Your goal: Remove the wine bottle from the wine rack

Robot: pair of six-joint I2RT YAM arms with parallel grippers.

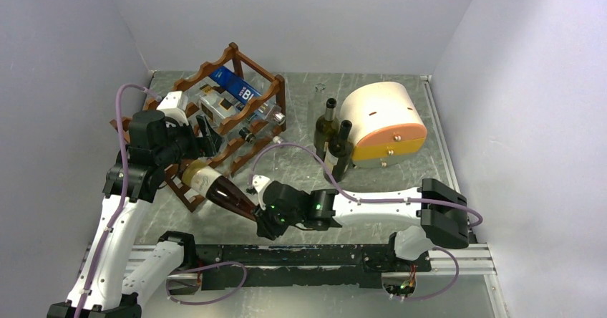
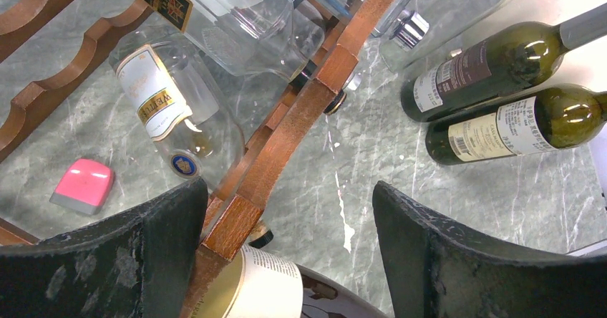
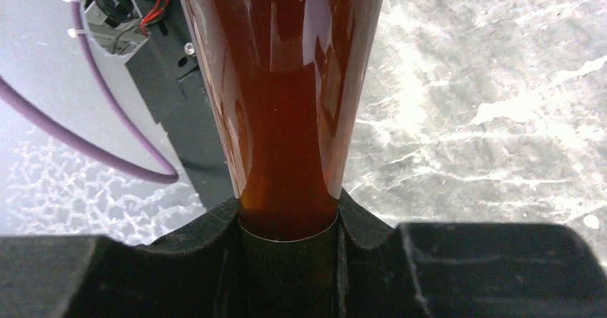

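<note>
The reddish-brown wine rack (image 1: 275,92) stands tilted at the left of the table. A brown wine bottle (image 1: 222,189) with a cream label lies in its lowest front slot, neck pointing out toward the arms. My right gripper (image 1: 261,221) is shut on the bottle's neck; in the right wrist view both fingers clamp the foil-capped neck (image 3: 286,117). My left gripper (image 1: 207,135) hovers over the rack's front, open. In the left wrist view, a rack post (image 2: 286,146) sits just inside its left finger (image 2: 143,253), with the bottle's label (image 2: 268,286) below.
Clear glass bottles (image 1: 215,107) and a blue-labelled one (image 1: 236,85) lie in upper tiers. Two dark green bottles (image 1: 328,128) stand beside a cream-and-orange drum box (image 1: 383,121) at the back right. A pink object (image 2: 82,184) lies under the rack. Walls enclose three sides.
</note>
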